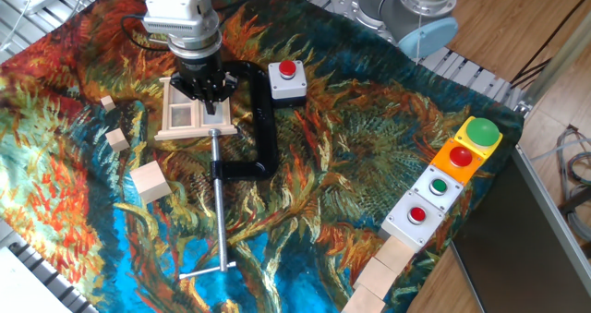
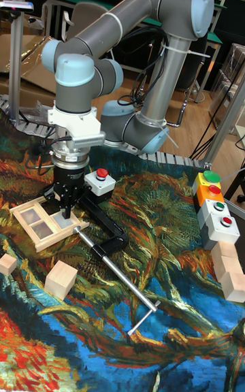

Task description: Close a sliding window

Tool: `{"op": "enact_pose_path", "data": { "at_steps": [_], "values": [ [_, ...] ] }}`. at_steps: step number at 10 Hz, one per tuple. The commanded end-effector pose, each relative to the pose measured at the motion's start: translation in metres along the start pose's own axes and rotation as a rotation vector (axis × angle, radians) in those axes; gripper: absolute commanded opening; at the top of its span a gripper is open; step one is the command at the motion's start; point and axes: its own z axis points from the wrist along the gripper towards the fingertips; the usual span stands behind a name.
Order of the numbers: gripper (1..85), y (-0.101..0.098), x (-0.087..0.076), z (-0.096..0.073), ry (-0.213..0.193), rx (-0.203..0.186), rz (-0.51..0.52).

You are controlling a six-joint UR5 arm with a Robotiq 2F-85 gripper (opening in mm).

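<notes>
A: Starting at the left of the fixed view, what's there?

B: Three plain wooden cubes (image 1: 150, 182) lie scattered on the painted cloth (image 1: 351, 156), the biggest lowest. Just right of them, in the upper left of the frame, lies the sliding window (image 1: 184, 116), a pale wooden frame flat on the cloth.

A: And the gripper?

B: The gripper (image 1: 209, 99) points straight down over the window's right pane, its dark fingers (image 2: 66, 210) drawn close together at the tips. Whether they touch the wood or pinch anything, I cannot tell.

A: Further right?

B: A black C-clamp (image 1: 261, 128) curves round the window's right side, its long metal rod (image 1: 219, 211) running down toward the bottom edge. Right of the clamp's upper end sits a white button box (image 1: 287, 81) with a red button. At the far right, a row of button boxes (image 1: 448, 182) runs diagonally, green on top, with pale wooden blocks (image 1: 386, 269) below.
</notes>
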Motion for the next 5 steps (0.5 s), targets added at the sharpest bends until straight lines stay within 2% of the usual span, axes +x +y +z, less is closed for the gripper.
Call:
{"op": "enact_pose_path", "data": {
  "at_steps": [1,5],
  "values": [
    [10.7,0.0038,-0.0073,-0.0018,-0.035,-0.018,0.016],
    [10.7,-0.0008,-0.0008,0.0059,-0.046,-0.018,0.002]
  ]
}}
